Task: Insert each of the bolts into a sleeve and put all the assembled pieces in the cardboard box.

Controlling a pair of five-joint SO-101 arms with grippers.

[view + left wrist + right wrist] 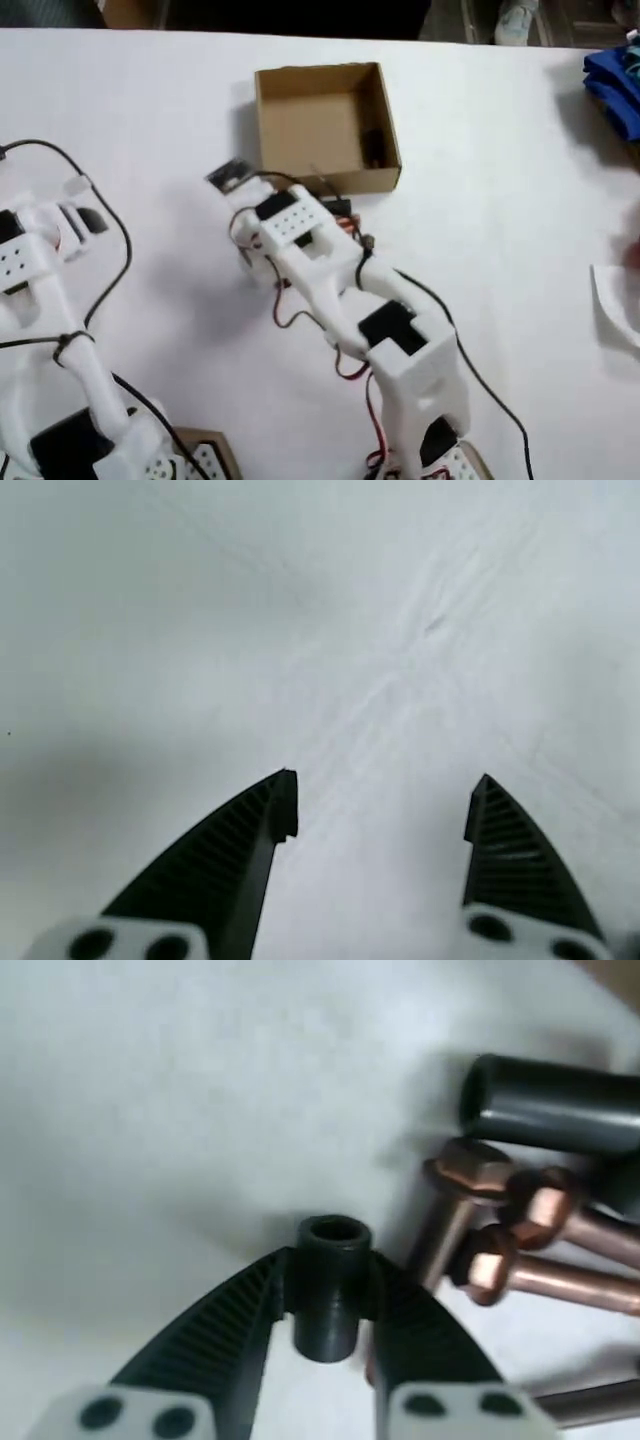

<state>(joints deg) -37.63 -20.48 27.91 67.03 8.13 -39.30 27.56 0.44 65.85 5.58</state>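
Gripping a black sleeve (331, 1312) between its two ribbed fingers, the right end effector (330, 1268) was closed only as far as the sleeve's width. The sleeve stood roughly upright with its open bore facing the camera and its lower end at the white worktop (180, 1110).

Just beside that sleeve lay three copper bolts. One bolt (462, 1192) had its hex head nearest the held sleeve. A second bolt (548, 1205) and a third bolt (500, 1272) crowded against it, heads touching or nearly touching, with their shafts running away from the sleeve. Beyond the bolts lay a second black sleeve (555, 1108) on its side.

The left end effector (385, 780) was wide open with nothing between its fingers, hanging over bare worktop.

In the high view, the right arm (335, 285) stretched across the middle of the worktop, its wrist end just beside the front left corner of the cardboard box (305, 125). The box sat open-topped towards the far side. A small dark item (373, 146) lay inside near its right wall, too small to tell what it was. The left arm (40, 265) sat at the near left, well apart from the box. A blue cloth (612, 88) lay at the far right edge.
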